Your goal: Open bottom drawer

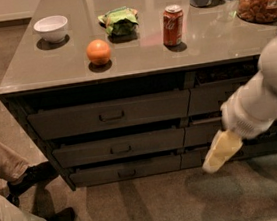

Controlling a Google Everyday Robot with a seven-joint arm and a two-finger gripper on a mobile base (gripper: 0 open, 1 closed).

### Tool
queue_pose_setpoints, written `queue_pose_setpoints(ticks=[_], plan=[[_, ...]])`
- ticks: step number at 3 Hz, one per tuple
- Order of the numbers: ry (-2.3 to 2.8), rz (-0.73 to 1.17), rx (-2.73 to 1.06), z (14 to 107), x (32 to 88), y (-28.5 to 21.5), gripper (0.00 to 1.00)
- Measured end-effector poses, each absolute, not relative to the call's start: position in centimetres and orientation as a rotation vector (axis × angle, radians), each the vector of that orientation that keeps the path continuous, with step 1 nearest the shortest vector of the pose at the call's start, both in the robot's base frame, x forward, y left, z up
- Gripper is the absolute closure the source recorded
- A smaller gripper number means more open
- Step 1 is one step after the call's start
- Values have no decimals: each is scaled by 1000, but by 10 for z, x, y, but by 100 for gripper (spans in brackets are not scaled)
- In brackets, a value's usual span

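The bottom drawer point(125, 170) is the lowest, shallowest dark grey-brown panel of the left stack, with a small dark pull handle point(127, 174) at its centre. It looks shut. Two taller drawers sit above it. My white arm comes in from the right, and the pale gripper point(213, 163) hangs low in front of the right-hand stack, to the right of the bottom drawer and apart from its handle.
On the counter point(221, 42) stand a white bowl point(51, 28), an orange point(98, 52), a green bag point(119, 21), a red can point(172, 25) and a jar of snacks point(260, 1). A person's legs and dark shoes point(33, 176) are at the left on the carpet.
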State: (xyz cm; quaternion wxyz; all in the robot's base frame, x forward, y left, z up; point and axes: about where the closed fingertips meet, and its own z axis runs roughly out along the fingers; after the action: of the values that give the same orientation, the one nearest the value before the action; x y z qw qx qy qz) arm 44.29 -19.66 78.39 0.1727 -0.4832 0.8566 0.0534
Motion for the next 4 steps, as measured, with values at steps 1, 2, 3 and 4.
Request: queue_pose_setpoints(ticks=[1, 2, 3, 4], plan=[[2474, 349, -1274, 693, 421, -165, 0], [2387, 596, -1157, 629, 413, -120, 0], [2213, 732, -1054, 597, 439, -74, 0], [2130, 787, -926, 562, 466, -50, 0]])
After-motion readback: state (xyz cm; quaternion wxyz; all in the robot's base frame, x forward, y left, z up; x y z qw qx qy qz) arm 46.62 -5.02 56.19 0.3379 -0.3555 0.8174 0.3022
